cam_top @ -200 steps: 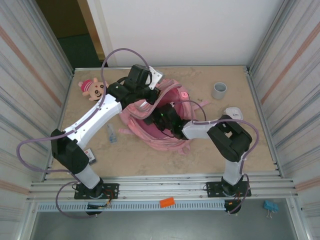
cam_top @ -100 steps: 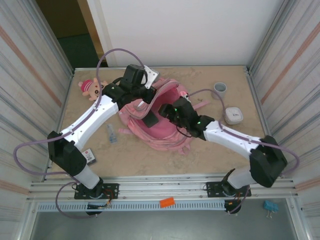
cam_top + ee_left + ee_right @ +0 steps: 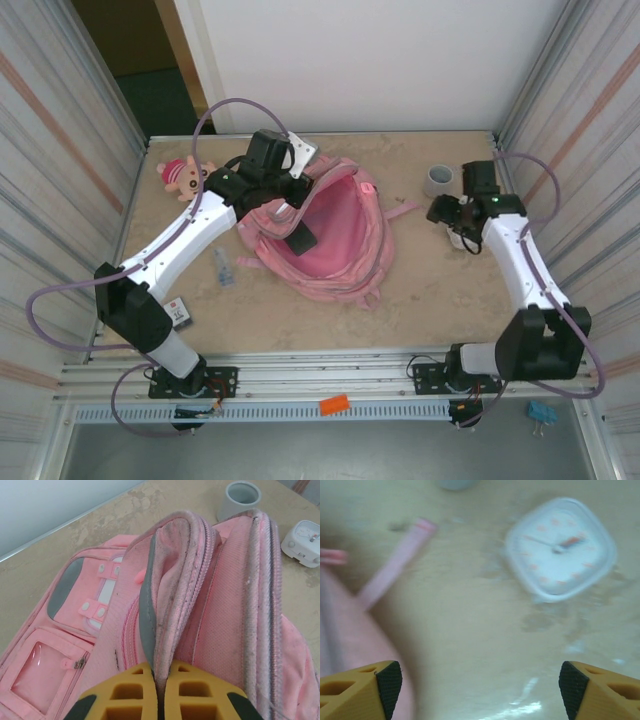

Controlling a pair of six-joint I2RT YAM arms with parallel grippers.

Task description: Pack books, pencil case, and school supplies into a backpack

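— Two arms; how do they stand?
— The left arm stretches from its base up to the far-left rim of the backpack (image 3: 345,235), elbow low, wrist tipped down. There the left claw (image 3: 161,680) is pinched together on the fabric edge of the open mouth, holding it lifted.
— And the other?
— It rises along the table's right edge, bent at the elbow, wrist turned inward. There the right claw (image 3: 475,687) hangs over bare table (image 3: 420,290), fingers wide apart with nothing between them. A white clock (image 3: 560,550) sits just beyond it and a grey cup (image 3: 438,181) is near.
— Where are the supplies?
— Left of the backpack: the grey-blue stick (image 3: 222,266) close by, the black-and-white card (image 3: 180,313) further off. A dark oblong (image 3: 300,240) lies in the mouth; I cannot tell what it is.
— The backpack itself?
— Mid-table, gaping, pink lining showing.
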